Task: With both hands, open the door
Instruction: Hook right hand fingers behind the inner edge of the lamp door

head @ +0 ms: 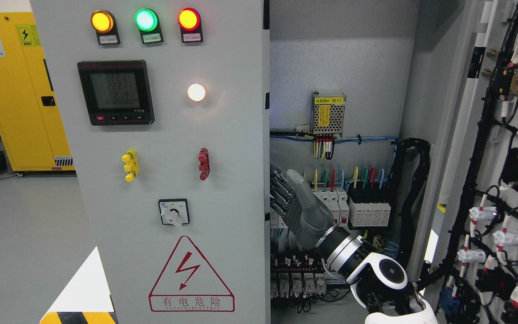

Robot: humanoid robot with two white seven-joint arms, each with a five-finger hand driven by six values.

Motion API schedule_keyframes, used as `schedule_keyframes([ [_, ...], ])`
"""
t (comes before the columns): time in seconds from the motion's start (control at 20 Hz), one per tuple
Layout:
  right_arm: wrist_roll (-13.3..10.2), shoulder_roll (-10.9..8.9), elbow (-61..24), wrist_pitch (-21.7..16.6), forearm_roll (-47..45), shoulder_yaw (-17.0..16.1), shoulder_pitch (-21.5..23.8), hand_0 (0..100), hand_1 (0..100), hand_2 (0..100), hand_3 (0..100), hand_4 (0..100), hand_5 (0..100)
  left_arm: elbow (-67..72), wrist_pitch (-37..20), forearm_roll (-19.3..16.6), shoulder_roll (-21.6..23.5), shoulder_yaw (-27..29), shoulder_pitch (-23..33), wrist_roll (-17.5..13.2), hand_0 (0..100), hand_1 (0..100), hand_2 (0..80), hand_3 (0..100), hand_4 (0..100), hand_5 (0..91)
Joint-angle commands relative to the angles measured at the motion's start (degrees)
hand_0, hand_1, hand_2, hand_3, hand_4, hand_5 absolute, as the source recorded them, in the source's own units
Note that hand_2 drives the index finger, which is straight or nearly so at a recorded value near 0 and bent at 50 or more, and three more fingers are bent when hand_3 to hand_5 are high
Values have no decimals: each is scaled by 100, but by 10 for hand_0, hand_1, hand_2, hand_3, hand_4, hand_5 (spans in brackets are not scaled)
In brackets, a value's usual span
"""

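Observation:
The grey left door of the electrical cabinet stands closed; it carries four lamps, a meter, a rotary switch and a red warning triangle. The right door is swung wide open at the picture's right, showing its wired inner side. My right hand reaches up from the lower right into the open cabinet. Its fingers are stretched out, close against the right edge of the left door, and hold nothing. Whether the fingertips touch that edge is unclear. My left arm does not show.
Inside the cabinet are a power supply, a row of breakers with coloured wires, and a black cable loom. A yellow safety cabinet stands at the far left on grey floor.

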Motion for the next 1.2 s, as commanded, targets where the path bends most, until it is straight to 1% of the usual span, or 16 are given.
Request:
schedule_keyframes([
  [0.0,47,0,124,47,-5,-24,-81,218,89,0,0,0,0,88,2,0,-11,0,0,-2,0,0,0,75,0,0],
  [0.1,239,0,124,118,-5,-33,-90,218,89,0,0,0,0,88,2,0,-11,0,0,-2,0,0,0,75,0,0],
  [0.15,284,0,124,118,4,-33,-90,218,90,0,0,0,0,79,2,0,-11,0,0,-2,0,0,0,75,0,0],
  [0.3,302,0,133,118,-5,-147,-90,218,90,0,0,0,0,79,2,0,-20,0,0,-2,0,0,0,76,0,0],
  [0.5,328,-9,142,118,-5,-191,-99,218,90,0,0,0,0,88,2,0,-46,0,0,-2,0,0,0,76,0,0],
  [0.55,363,-9,142,118,-5,-191,-99,218,91,0,0,0,0,88,2,0,-46,0,0,-2,0,0,0,76,0,0],
  [0.65,556,0,142,118,-5,-191,-99,218,92,0,0,0,0,88,2,0,-46,0,0,-2,0,0,0,77,0,0],
  [1.05,609,-9,150,109,4,-235,-108,217,94,0,0,0,0,88,2,0,-37,0,0,-2,0,0,0,78,0,0],
  [1.15,618,-9,168,109,4,-244,-212,217,94,0,0,0,0,88,2,0,-37,0,0,-2,0,0,0,79,0,0],
])
